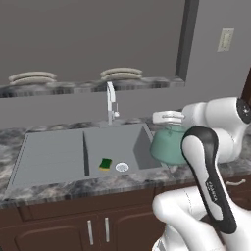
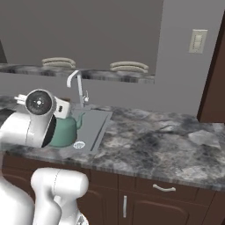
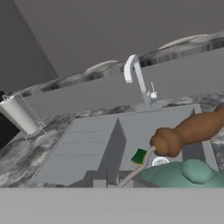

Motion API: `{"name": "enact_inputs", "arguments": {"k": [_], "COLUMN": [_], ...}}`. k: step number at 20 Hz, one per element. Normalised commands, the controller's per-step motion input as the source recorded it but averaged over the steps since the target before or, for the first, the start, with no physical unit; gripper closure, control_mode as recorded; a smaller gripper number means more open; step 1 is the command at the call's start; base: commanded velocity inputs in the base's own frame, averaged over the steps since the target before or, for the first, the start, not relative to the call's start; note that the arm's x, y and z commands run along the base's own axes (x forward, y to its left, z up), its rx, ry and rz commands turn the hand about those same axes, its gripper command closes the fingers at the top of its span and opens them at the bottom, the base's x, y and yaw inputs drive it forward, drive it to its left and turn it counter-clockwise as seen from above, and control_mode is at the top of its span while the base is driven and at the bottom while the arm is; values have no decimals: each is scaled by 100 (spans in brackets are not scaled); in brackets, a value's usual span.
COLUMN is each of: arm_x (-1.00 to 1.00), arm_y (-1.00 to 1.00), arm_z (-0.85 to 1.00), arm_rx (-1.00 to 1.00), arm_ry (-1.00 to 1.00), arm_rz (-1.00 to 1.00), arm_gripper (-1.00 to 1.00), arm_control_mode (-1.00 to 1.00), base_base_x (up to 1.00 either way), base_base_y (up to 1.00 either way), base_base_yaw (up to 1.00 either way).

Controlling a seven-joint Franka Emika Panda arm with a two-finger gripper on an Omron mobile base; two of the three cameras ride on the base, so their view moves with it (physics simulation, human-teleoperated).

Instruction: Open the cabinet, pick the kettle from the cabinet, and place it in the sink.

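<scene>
At the right of the left base view, the fingers (image 1: 168, 122) pinch the kettle (image 1: 168, 145) by its handle, holding it over the right edge of the sink (image 1: 54, 157).

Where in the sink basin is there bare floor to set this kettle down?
The grey stainless sink floor is bare on the faucet side, between the tall chrome faucet and the round drain. The front is crowded by the green-and-yellow sponge next to the drain. The ridged drainboard is bare too. The teal-green rounded kettle hangs at the right rim.
</scene>
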Motion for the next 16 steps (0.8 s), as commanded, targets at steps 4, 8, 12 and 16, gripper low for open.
{"name": "enact_inputs", "arguments": {"k": [4,8,12,16], "arm_x": [26,23,23,18], "arm_y": [0,3,6,11], "arm_z": [0,-2,-7,-16], "arm_rx": [-3,-10,-15,-15], "arm_ry": [1,4,5,0], "arm_rz": [11,6,7,5], "arm_gripper": [100,100,100,100], "arm_control_mode": [-100,-100,-100,-100], "base_base_x": [0,0,0,0], "base_base_y": [0,0,0,0], "base_base_yaw": [0,0,0,0]}}
